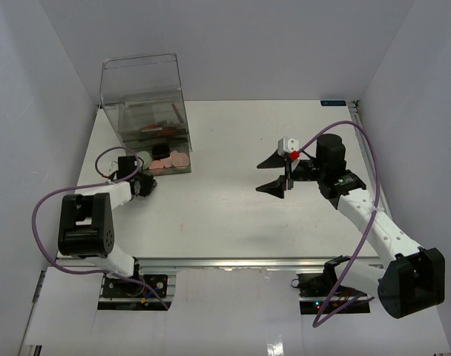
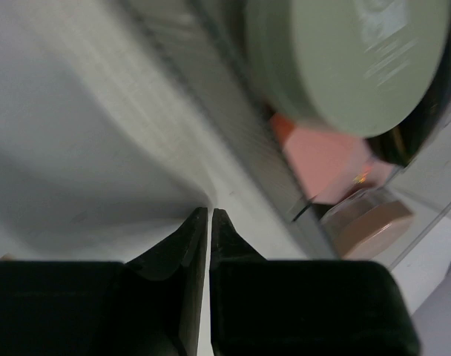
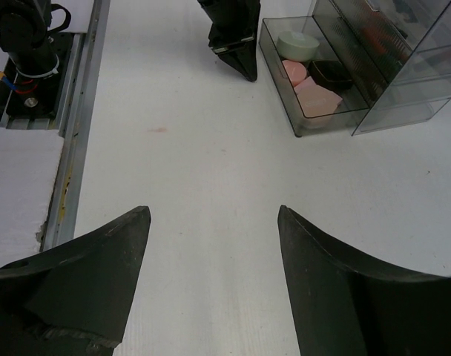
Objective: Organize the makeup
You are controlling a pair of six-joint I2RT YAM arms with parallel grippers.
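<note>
**Left claw shut at the open drawer, right claw spread over the table**

On the overhead camera I see the clear drawer box standing at about ten o'clock on the table. Its bottom drawer is pulled out toward six o'clock. The makeup I can make out lies in that drawer. A pale green-grey round jar sits at the nine o'clock end, with a black compact just beside it toward the box. The pink compacts lie toward three o'clock. Red sticks show through the walls of a higher tier.

My left claw sits at about six o'clock of the jar, just outside the drawer's front wall. Its wrist camera is blurred, but it shows the two fingers pressed together with nothing between them, tips close over the table. The jar looms at one o'clock in that view. One of the pink compacts and a beige puff lie below it in the drawer.

My right claw hangs at about two o'clock from the table's centre, well apart from the box. Its fingers are spread wide and hold nothing. Its wrist camera looks across the table, with the left claw at twelve o'clock and the drawer at one o'clock.
</note>
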